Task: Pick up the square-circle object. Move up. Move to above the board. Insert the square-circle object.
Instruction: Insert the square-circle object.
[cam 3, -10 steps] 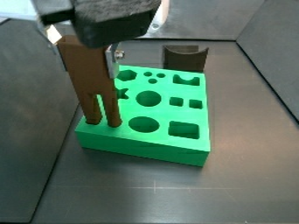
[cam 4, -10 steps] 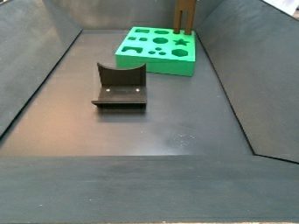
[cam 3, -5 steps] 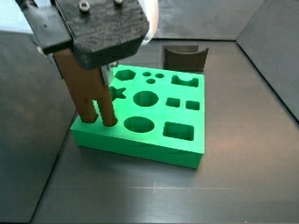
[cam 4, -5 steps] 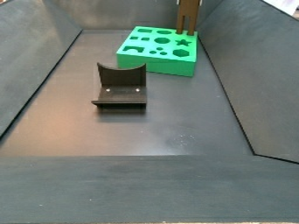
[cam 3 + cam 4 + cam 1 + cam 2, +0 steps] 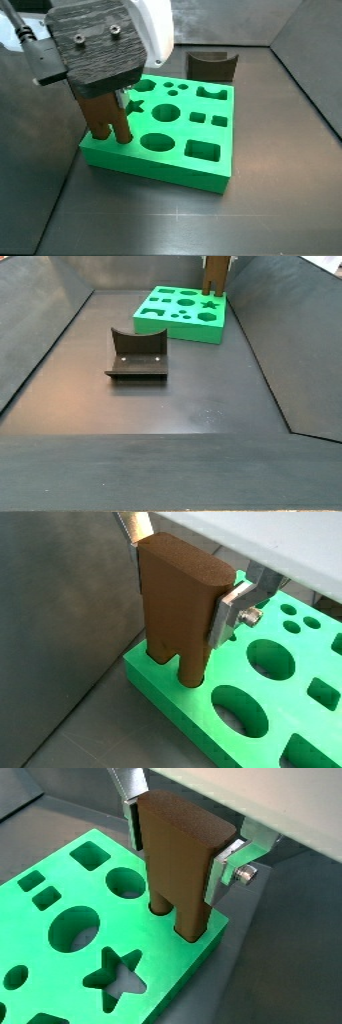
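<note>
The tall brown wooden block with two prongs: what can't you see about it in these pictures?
- Prong tips of the tall brown wooden block: hidden inside the green board's holes in both wrist views.
- Gripper fingers: covered by its dark body in a side view.
- Block top: cut off by the edge in a side view.

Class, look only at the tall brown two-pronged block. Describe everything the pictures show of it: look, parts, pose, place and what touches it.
The square-circle object is a tall brown, wood-like block: a flat slab on top, two long prongs below. It stands upright at a corner of the board, prong ends down in the board's holes. The gripper is shut on its slab; silver fingers press its narrow side edges. In a side view the gripper's body hides its top.
</note>
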Available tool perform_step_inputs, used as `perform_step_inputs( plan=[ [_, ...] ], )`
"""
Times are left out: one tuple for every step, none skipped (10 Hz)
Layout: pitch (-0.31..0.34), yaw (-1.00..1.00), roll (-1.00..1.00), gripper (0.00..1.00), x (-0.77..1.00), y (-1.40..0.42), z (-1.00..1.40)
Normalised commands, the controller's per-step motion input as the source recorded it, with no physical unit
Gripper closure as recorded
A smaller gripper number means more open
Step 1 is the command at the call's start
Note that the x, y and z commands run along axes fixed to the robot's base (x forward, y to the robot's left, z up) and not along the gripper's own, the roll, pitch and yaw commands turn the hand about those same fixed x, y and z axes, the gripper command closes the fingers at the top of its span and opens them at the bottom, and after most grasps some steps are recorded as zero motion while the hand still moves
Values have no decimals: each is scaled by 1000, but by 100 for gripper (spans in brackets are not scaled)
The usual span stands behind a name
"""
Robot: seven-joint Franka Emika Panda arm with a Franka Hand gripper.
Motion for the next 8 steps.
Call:
perform_step_inputs(
  plan=[
    [131,-191,93,100,294,43,-594],
    [170,-163,73,100,331,129,-651],
    [197,-111,139,100,337,0,-571],
    [217,0,246,100,251,0,-566],
    [180,0,237,100,177,0,-563],
    [83,0,173,100,123,0,-509],
    [-34,0,109,100,0,0,-391],
    [-44,0,14,100,0,0,-109]
  ],
)
